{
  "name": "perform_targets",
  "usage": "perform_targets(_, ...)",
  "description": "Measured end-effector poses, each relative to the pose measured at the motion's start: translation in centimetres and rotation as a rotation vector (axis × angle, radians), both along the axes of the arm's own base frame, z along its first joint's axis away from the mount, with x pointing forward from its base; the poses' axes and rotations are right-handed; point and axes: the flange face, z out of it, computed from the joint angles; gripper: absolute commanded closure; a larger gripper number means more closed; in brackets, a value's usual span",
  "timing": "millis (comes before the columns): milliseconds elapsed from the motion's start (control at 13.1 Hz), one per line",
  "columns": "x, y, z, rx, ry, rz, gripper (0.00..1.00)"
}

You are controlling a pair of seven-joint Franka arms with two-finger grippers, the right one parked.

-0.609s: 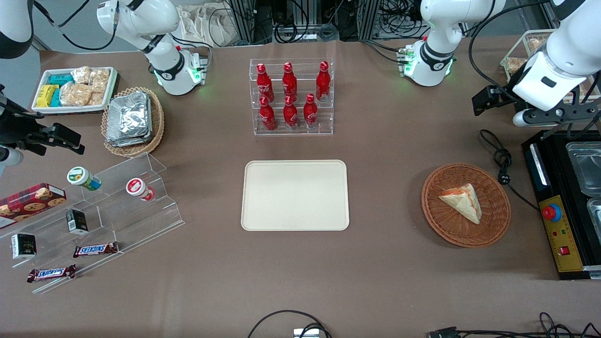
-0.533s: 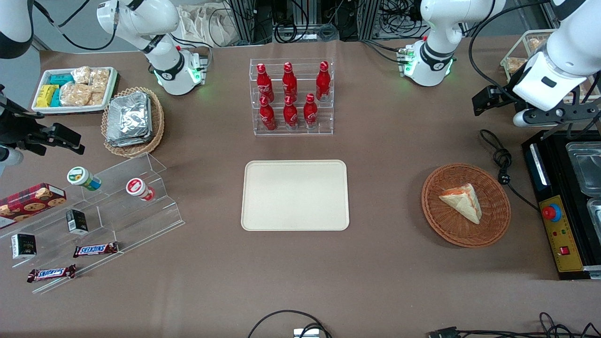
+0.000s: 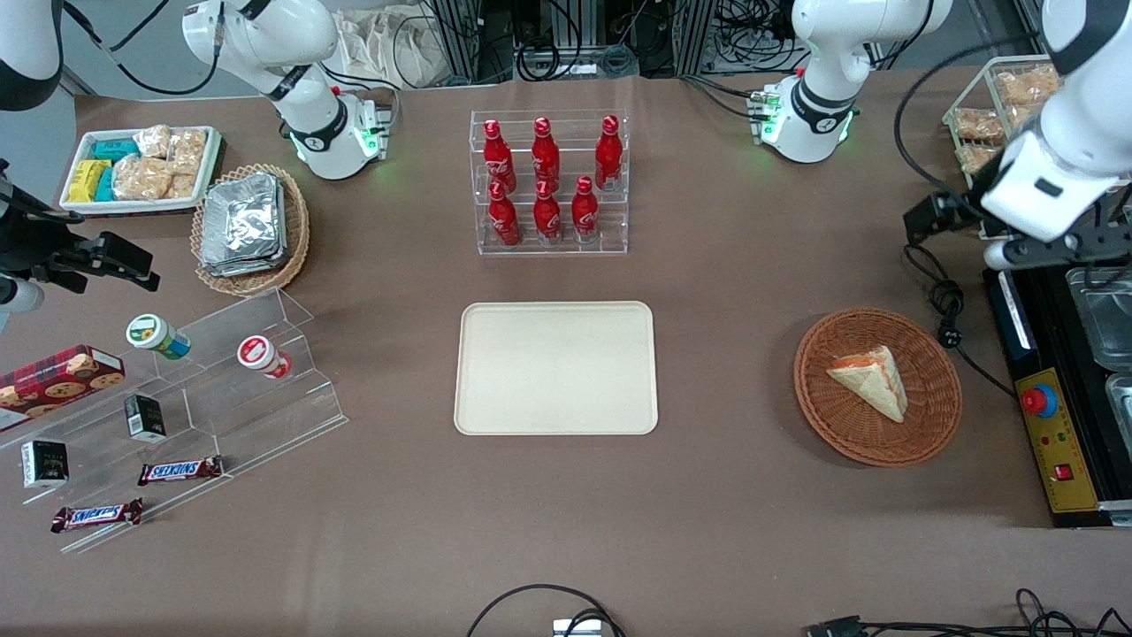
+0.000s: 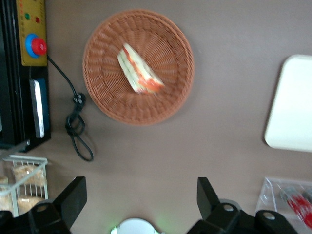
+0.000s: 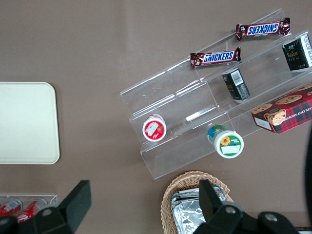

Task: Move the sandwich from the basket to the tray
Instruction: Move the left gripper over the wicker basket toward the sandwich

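One pincer (fingers spread) hangs high above basket.

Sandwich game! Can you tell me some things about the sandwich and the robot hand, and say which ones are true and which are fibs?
1. The sandwich lies in the basket. True.
2. The tray already has the sandwich on it. False: nothing lies on the tray.
3. The gripper is squeezing the sandwich. False: it hangs open above the table, apart from the basket, holding nothing.
4. The basket sits toward the working arm's end of the table, beside the tray. True.
5. The red bottles stand nearer to the front camera than the tray. False: they stand farther from it, in a clear rack.
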Motion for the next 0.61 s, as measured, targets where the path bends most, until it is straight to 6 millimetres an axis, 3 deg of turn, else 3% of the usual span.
perform_targets(304,5.9,6.2,-9.6,-0.023,0.012,0.298,0.01)
perform_targets(609,8.6,7.4,-17.8,-0.011,-0.005,0.522,0.01)
